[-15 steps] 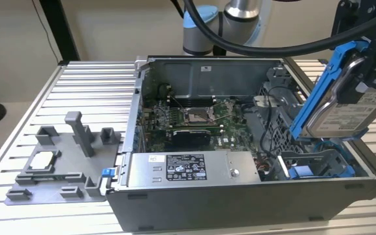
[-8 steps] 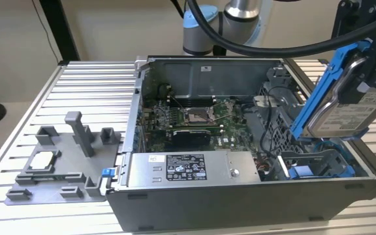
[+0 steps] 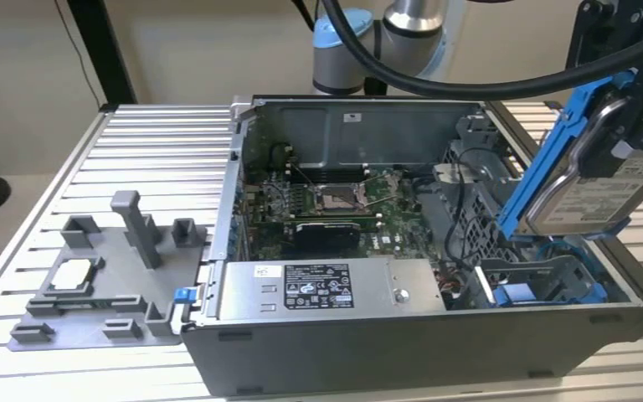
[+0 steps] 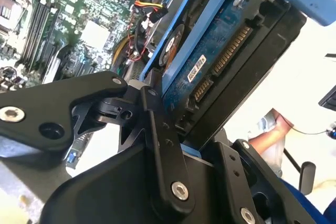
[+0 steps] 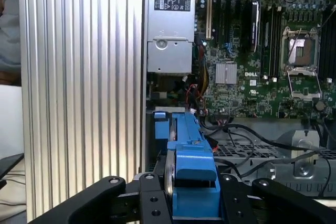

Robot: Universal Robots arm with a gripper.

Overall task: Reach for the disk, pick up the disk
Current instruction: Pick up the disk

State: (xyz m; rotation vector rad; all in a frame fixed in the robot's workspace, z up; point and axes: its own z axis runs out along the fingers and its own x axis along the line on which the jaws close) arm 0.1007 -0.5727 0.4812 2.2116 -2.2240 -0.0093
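The disk, a silver-grey drive with a white label and a blue frame, hangs tilted above the open computer case's drive bay at the exterior view's right. My gripper is shut on its upper end. In the second wrist view the disk shows its blue circuit board and connector, clamped between the black fingers of my gripper. In the first wrist view the blue frame sits edge-on in my gripper.
The open case holds a motherboard, a grey power supply box and loose cables. A grey fixture with a whitish chip lies on the ribbed table. A person is beyond the disk.
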